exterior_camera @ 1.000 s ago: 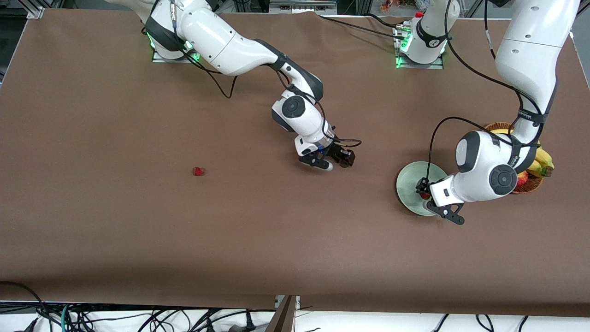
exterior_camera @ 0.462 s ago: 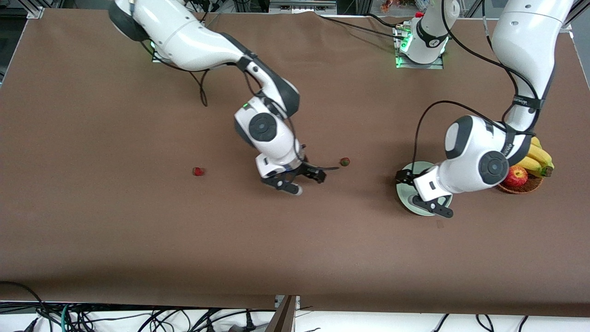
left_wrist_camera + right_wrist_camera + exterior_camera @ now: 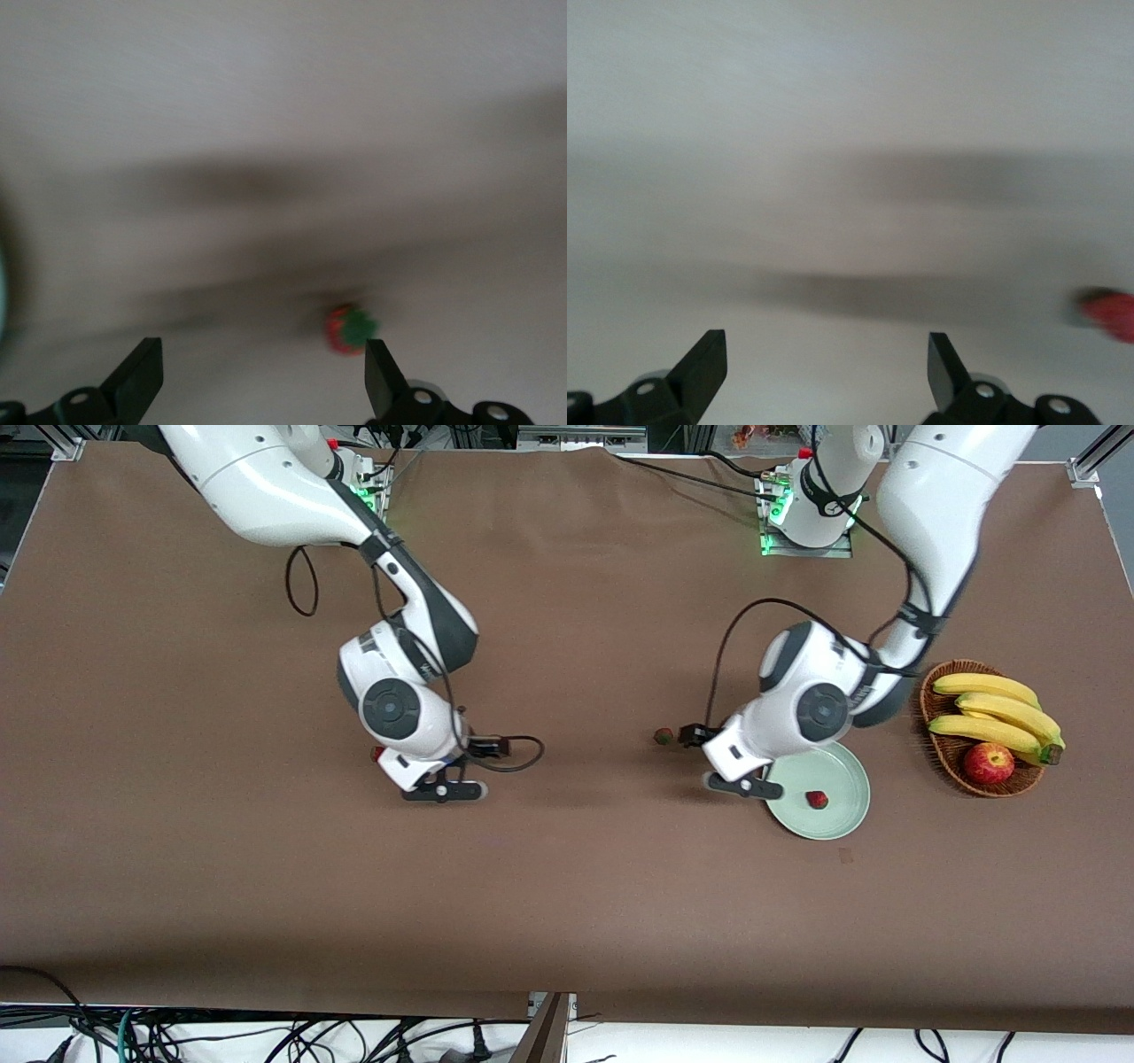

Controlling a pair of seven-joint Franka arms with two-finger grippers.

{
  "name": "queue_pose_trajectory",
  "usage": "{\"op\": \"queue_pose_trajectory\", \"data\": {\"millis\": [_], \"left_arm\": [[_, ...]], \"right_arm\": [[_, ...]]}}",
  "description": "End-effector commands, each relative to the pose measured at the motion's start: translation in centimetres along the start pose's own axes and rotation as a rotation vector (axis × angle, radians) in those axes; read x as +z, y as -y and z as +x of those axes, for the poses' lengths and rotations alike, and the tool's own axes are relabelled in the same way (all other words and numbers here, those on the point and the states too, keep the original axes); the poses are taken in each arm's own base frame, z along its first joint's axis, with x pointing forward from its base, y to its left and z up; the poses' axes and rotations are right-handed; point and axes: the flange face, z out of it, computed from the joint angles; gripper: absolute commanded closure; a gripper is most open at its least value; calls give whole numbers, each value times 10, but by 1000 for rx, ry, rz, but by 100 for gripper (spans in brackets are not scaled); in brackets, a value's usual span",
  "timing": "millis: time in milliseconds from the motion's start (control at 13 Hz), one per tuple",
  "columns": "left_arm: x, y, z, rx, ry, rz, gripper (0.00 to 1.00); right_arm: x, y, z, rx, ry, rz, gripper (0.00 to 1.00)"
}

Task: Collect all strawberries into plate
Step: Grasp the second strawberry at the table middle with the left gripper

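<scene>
Front view: fruit basket (image 3: 941,746) beside plate (image 3: 846,771)

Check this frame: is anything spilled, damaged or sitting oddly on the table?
Nothing stands out. One strawberry lies in the plate; another strawberry rests on the table beside the open left gripper. The basket of bananas and apple sits upright. The open right gripper hovers over bare table.

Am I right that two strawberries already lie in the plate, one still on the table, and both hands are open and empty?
Not quite: the front view shows one strawberry in the plate. Two are on the table: one by the left hand, one by the right hand. Both hands are open and empty.
</scene>
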Motion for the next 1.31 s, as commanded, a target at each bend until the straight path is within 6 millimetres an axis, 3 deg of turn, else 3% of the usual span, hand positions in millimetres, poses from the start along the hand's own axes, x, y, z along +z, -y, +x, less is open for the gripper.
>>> {"op": "queue_pose_trajectory", "data": {"millis": [0, 77, 308, 385, 462, 538, 692, 769, 923, 1000, 1231], "left_arm": [[27, -37, -20, -29, -33, -11, 0], [34, -46, -22, -32, -36, -13, 0], [60, -46, -28, 22, -53, 13, 1], [61, -46, -29, 37, -55, 23, 12], [62, -46, -29, 46, -57, 29, 29], [62, -46, -29, 61, -59, 38, 45], [62, -45, -30, 70, -56, 47, 88], [60, -44, -29, 69, -57, 48, 100], [47, -38, -25, 59, -40, 66, 100], [27, -39, -20, 57, -34, 85, 100], [-38, 4, 6, -19, 16, 134, 100]], "right_arm": [[16, -66, -20, -97, 51, -72, 0], [17, -83, -19, -120, 59, -77, 0], [31, -126, -13, -150, 35, -91, 0], [43, -136, -16, -162, 17, -87, 0], [51, -138, -19, -164, 10, -84, 0], [54, -138, -21, -163, 13, -83, 0], [54, -138, -21, -158, 13, -82, 0], [53, -138, -21, -154, 11, -81, 3], [51, -137, -19, -154, 6, -79, 39], [51, -137, -19, -157, 4, -78, 50], [53, -137, -18, -159, -5, -76, 50]]}}
